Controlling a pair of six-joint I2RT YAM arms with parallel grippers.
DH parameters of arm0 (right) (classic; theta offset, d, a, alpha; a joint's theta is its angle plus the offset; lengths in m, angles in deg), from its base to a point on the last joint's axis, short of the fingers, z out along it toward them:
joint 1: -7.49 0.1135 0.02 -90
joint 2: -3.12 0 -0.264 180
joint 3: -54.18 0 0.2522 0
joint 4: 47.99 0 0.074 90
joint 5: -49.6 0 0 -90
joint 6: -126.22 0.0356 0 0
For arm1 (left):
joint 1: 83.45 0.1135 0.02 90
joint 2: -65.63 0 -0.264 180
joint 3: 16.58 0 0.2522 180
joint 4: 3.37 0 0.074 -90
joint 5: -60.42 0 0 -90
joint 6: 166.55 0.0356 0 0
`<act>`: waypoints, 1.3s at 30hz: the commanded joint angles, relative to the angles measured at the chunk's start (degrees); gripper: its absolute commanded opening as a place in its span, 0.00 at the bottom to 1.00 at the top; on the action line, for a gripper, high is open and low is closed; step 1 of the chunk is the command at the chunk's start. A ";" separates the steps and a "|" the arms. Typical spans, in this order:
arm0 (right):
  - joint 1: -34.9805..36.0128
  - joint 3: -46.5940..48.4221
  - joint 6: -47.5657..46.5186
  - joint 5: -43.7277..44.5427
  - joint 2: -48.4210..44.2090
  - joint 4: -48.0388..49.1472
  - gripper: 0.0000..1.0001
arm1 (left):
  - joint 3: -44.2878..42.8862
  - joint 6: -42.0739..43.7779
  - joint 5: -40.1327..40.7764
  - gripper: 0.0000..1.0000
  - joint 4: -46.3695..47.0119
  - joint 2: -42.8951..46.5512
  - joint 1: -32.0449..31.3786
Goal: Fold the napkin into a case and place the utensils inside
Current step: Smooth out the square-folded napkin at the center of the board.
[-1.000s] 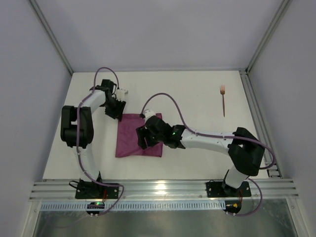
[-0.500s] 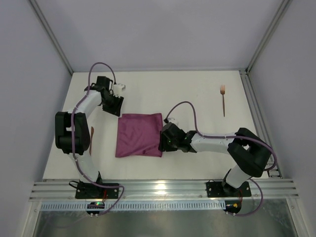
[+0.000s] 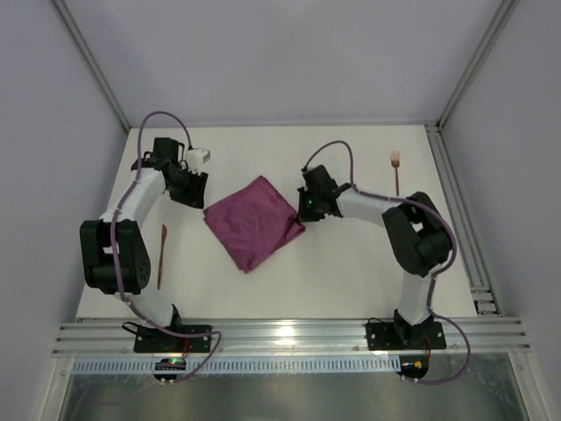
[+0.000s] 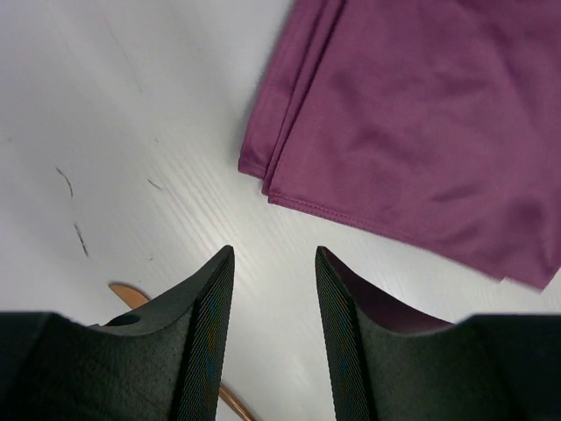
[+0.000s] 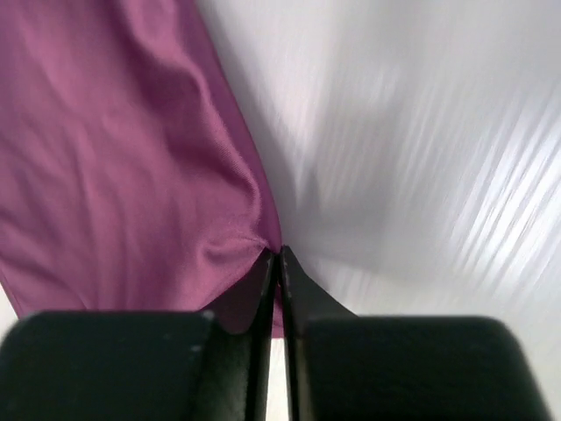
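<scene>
White bench, faint scuff marks on its left part. Folded maroon napkin lies mid-bench, turned cornerwise, with layered edges showing at its left corner. Copper fork lies far right, tines toward the far edge, well apart from the napkin. Second thin copper utensil lies near the left edge, running front to back.

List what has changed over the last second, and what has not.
The right gripper came off the top of the napkin, went to its right edge and shut on it; the napkin has turned from square-on to a diamond. The left gripper drew back leftward, jaws open as before, holding nothing. The fork at far right stayed put.
</scene>
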 commanded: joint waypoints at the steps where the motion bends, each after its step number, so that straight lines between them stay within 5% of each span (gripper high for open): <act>1: -4.19 22.04 -16.75 -1.71 12.70 -15.75 0.14 | 2.85 1.35 -1.68 0.44 -1.39 3.12 -0.02; 3: -4.73 38.51 -19.58 -0.66 18.36 -21.68 0.28 | 3.83 1.09 -1.15 0.44 -0.86 3.21 -0.02; 4: -4.73 42.79 -20.19 0.21 20.56 -25.71 0.41 | 4.53 0.74 -0.98 0.44 -0.60 3.04 -0.02; 8: -5.78 53.90 -19.24 5.49 22.53 -29.35 0.60 | 4.62 -0.75 -1.42 0.45 0.28 1.38 -0.11; 11: -6.23 46.91 -15.03 7.95 16.65 -24.71 0.61 | 4.54 -1.72 0.78 0.45 3.61 -0.38 -0.02; 17: -2.54 14.50 -5.27 4.26 -2.34 -8.19 0.55 | 0.60 -4.45 1.40 0.39 7.75 -8.28 -0.19; 20: 1.50 6.22 -0.79 4.00 -6.65 -3.26 0.54 | -1.78 -4.71 1.13 0.36 7.32 -11.80 -0.63; 29: 8.19 -2.95 6.08 3.65 -7.54 4.39 0.51 | -1.71 -4.63 5.18 0.29 8.46 -15.59 -0.63; 34: 8.36 -5.33 7.48 3.39 -9.29 5.80 0.49 | 0.31 -3.92 3.16 0.00 7.58 -15.42 -0.72; 39: 8.45 -8.14 7.92 2.69 -12.80 6.07 0.49 | 6.28 -1.91 -0.35 0.00 6.00 -11.30 -0.72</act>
